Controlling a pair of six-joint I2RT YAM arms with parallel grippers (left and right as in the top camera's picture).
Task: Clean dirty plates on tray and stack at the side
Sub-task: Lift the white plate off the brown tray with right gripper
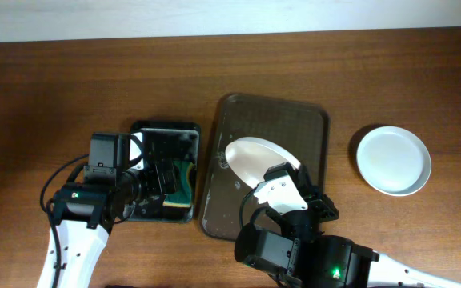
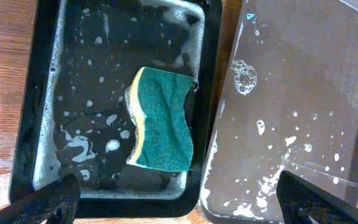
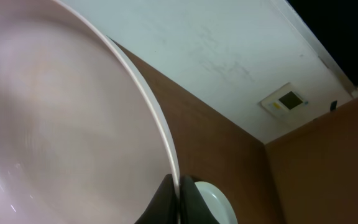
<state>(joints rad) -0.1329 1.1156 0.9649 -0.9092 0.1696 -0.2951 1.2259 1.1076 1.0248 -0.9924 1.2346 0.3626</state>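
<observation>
The right claw (image 3: 180,194) is clenched on the rim of 1 white plate (image 1: 256,158), its 2 dark fingers (image 3: 166,202) pinching the thin edge. The plate is held tilted steeply over the near half of the tray (image 1: 294,120); I cannot tell whether its lower edge touches the tray. Seen close from the right wrist, the plate is round and shallow, with a smooth, glossy white face and faint concentric rings.

The tray beneath is dark brown and glossy, with rounded corners and a low rim. Its floor is wet and speckled with droplets and a small cluster of suds.

Just beside the tray, on its left, the left claw (image 2: 179,205) hangs released, fingertips spread wide above the black tray (image 2: 23,124). In that soapy tray a green and yellow sponge (image 2: 163,121) lies flat.

Well apart on the right, a second plate (image 1: 393,160), white and flat, rests on the wooden bench (image 1: 54,88).
</observation>
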